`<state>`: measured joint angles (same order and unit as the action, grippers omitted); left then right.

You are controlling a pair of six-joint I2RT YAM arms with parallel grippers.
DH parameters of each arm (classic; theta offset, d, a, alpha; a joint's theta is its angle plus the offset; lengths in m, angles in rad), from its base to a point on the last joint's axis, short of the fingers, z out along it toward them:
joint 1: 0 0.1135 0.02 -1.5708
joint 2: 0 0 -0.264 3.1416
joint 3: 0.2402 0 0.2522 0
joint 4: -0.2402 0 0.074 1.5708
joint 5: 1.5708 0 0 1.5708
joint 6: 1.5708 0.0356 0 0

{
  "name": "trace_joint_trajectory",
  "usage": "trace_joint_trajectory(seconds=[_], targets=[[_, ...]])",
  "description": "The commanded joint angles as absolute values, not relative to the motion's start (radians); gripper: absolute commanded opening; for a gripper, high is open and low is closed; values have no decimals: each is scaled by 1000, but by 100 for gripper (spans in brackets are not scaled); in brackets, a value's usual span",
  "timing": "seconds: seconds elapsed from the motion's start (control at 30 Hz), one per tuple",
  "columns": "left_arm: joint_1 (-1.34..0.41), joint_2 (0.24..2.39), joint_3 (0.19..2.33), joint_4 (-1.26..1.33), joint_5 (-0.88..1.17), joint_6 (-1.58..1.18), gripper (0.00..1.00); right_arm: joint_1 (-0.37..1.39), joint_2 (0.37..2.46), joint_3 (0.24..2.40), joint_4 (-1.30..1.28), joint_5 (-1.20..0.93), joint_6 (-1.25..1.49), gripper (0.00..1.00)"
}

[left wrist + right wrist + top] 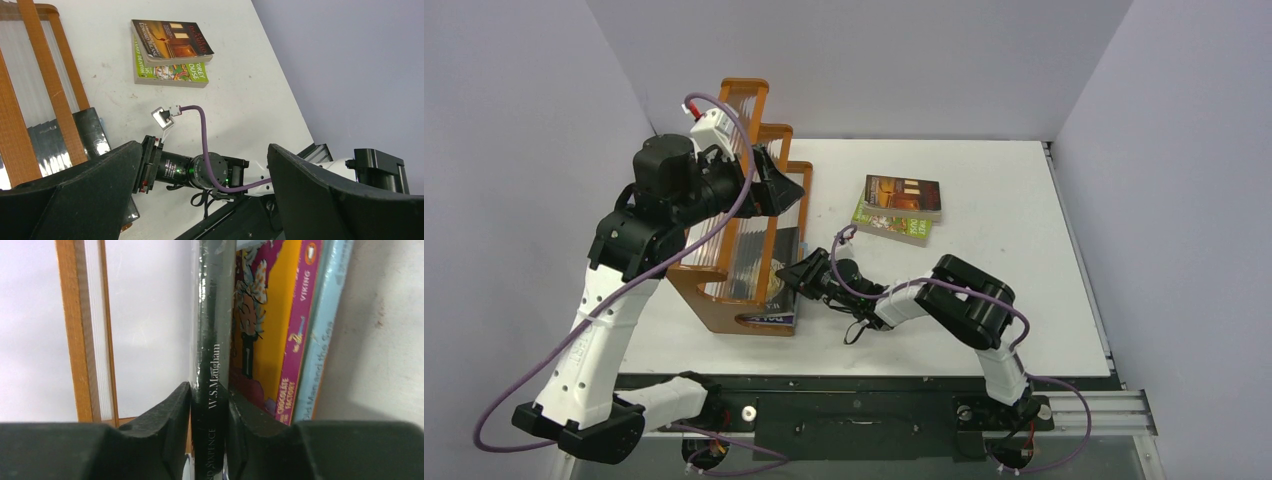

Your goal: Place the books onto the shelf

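My right gripper (210, 390) is shut on the spine of the black book (214, 340), which stands upright at the low front tier of the orange-brown shelf (742, 88). Right beside it stand the orange-purple Roald Dahl book (272, 330) and the light blue book (320, 340). From above, the right gripper (796, 272) reaches the black book (784, 245) at the shelf's right side. On the table the dark brown-orange book (902, 193) lies stacked on the green book (894, 228). My left gripper (784, 185) hovers wide open and holds nothing beside the shelf's upper tiers.
The left wrist view looks down past its open fingers (100, 185) onto the right arm's wrist motor (195, 170) and purple cable (205, 135). The shelf's clear ribbed panels (25, 85) fill its left edge. Grey walls enclose the white table (1004, 300).
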<state>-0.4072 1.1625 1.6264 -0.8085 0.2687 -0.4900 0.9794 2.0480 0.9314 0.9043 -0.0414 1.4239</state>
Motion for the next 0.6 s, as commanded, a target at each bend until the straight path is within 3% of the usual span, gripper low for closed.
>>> trace_joint_trajectory(seconds=[0.0, 0.13, 0.2, 0.57], targets=[[-399, 1161, 1631, -749, 287, -493, 96, 999, 1937, 915, 879, -7, 1350, 30], [-399, 1163, 1629, -747, 287, -491, 96, 1005, 1891, 925, 781, -3, 1307, 49], [-399, 1163, 1629, -745, 289, -493, 96, 1009, 1877, 936, 720, -4, 1289, 53], [-397, 1156, 1618, -738, 296, -493, 96, 1012, 1840, 942, 597, -5, 1224, 62]])
